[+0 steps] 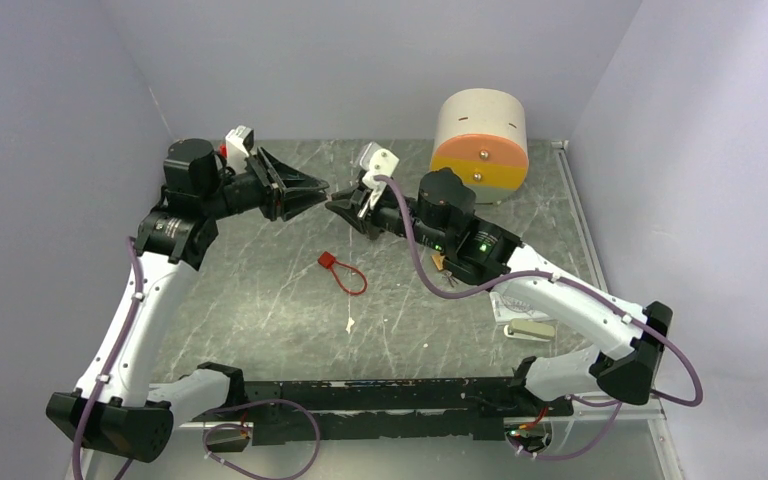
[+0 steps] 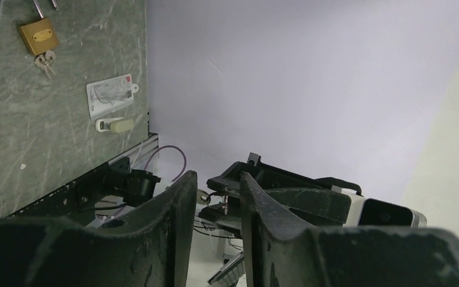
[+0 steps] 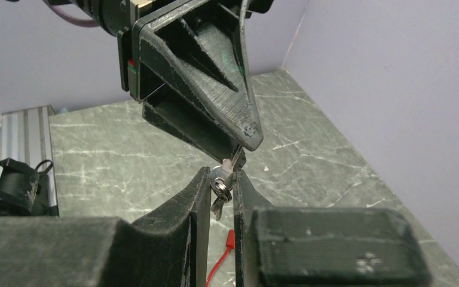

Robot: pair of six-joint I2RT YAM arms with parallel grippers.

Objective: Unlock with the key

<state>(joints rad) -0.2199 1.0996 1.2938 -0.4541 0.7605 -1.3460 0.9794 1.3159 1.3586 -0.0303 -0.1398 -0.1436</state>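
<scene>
Steel key clenched in right gripper; tip between narrow-set jaws of left gripper, hold unclear; risk of drop if released early

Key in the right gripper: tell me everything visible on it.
The key is small and silvery, metal by the look of it, with a split ring through its head and what looks like a second key dangling below. It lies roughly level in mid-air above the green marbled table, its head pinched between the jaws of the right gripper, blade pointing towards the left gripper. The blade tip reaches in between the jaws of the left gripper; whether they clamp it is unclear.
</scene>
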